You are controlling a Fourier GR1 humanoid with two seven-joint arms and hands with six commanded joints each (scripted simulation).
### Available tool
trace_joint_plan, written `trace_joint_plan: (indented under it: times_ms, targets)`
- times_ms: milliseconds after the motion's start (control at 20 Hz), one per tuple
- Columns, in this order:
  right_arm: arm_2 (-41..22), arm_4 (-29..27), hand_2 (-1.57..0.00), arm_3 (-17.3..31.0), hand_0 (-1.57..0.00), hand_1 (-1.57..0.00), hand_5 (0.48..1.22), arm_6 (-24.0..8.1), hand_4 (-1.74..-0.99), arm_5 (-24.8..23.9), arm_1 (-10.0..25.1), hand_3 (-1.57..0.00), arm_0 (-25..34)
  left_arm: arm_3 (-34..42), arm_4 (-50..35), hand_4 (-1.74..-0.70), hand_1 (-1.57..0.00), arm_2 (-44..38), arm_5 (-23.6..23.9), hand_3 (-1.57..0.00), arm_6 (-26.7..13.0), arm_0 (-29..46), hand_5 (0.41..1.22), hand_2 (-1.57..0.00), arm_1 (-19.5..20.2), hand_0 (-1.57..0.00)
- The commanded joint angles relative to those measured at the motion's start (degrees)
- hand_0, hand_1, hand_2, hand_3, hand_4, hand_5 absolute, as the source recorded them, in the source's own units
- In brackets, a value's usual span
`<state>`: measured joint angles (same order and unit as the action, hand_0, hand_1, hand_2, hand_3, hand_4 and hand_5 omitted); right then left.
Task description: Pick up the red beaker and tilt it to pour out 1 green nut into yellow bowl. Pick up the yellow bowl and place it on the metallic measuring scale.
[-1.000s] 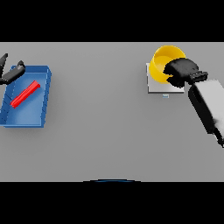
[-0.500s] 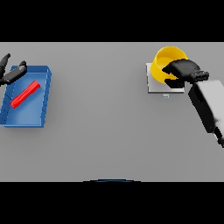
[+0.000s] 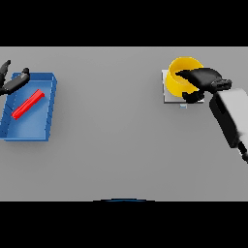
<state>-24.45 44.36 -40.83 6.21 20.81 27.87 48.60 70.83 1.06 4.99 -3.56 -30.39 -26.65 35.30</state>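
The yellow bowl (image 3: 177, 77) rests on the metallic measuring scale (image 3: 169, 98) at the far right of the table. My right hand (image 3: 203, 77) reaches over the bowl's right side, fingers across the rim and thumb below it, curled round the bowl's wall. The red beaker (image 3: 28, 104) lies on its side inside a blue tray (image 3: 47, 112) at the far left. My left hand (image 3: 13, 82) hovers at the tray's upper left corner with its fingers spread, holding nothing. No green nut is visible.
The scale's small blue tab (image 3: 182, 105) sticks out toward me. A wide stretch of grey table (image 3: 111, 126) lies between the tray and the scale.
The right hand's fingers shifted slightly on the bowl's rim; the bowl came down onto the scale. The left hand drifted a little at the tray's corner.
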Motion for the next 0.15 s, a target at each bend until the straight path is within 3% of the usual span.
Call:
trace_joint_plan:
  times_ms: [0, 100]
  targets:
    - [-0.2, 0.1, -0.08, 0.0, -0.1, -0.1, 0.798, -0.3, -1.401, 0.4, -0.1, -0.07, 0.1, 0.4, 0.1, -0.83, 0.0, 0.0, 0.1, 0.0, -0.3, 0.0, 0.759, 0.0, 0.2, 0.0]
    - [0.0, -0.1, -0.05, -0.3, -0.06, -0.06, 0.779, -0.9, -1.39, 0.6, -0.2, -0.04, 0.1, -0.3, 0.2, -0.83, 0.0, 0.0, 0.1, 0.0, -0.2, -0.6, 0.76, 0.0, 0.0, 0.0]
